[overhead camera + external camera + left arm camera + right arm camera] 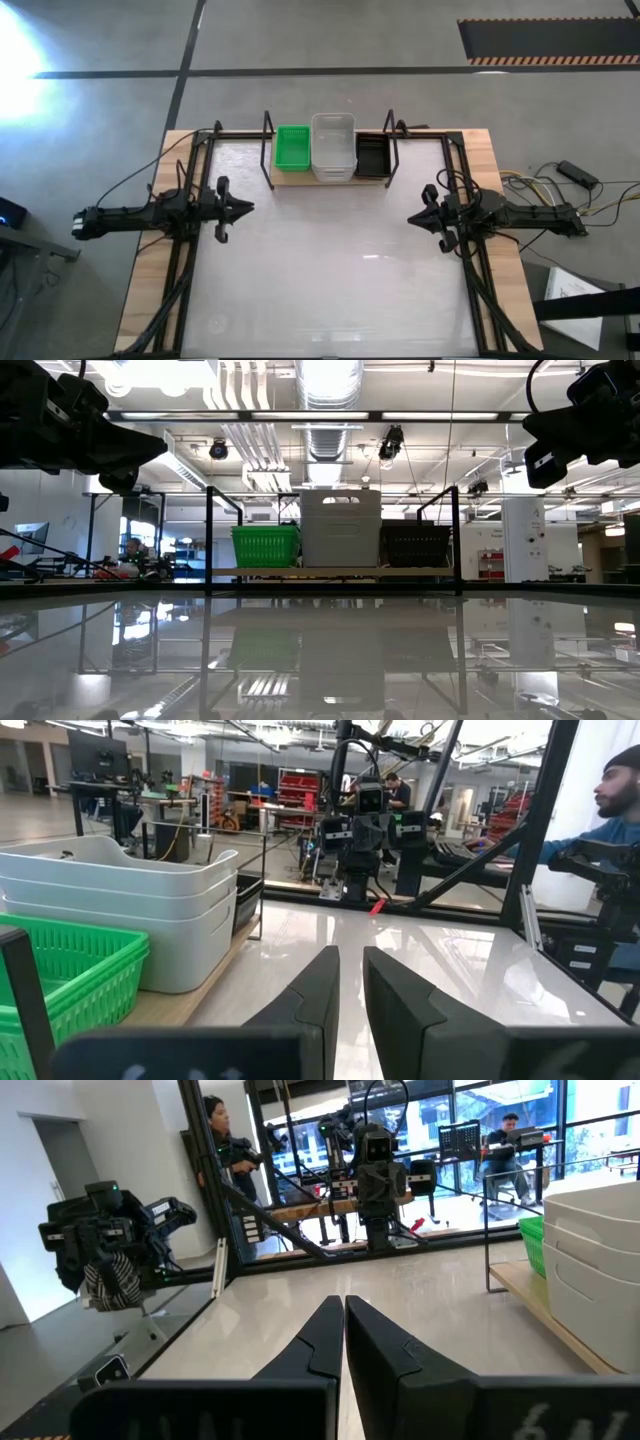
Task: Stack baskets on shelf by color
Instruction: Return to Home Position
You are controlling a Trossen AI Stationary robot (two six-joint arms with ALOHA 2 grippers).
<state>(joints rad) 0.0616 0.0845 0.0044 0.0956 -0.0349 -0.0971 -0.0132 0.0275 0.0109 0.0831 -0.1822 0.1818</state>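
The left arm (150,213) and right arm (515,214) are alike: slim, matt black, built of boxy links with rounded joints, and black cables loop loosely over them. Each ends in a short crossbar, from which the left gripper (249,208) and right gripper (411,216) taper to a point. Seen close, the left gripper's fingers (318,990) are black faceted wedges, broad at the root and narrow at the tip; the right gripper's fingers (320,1342) are the same. At their root runs a flat dark bar with faint pale lettering, too blurred to read. Black frame rails carry both arms along the side edges of the table (330,270), with more black cables bundled beside them.
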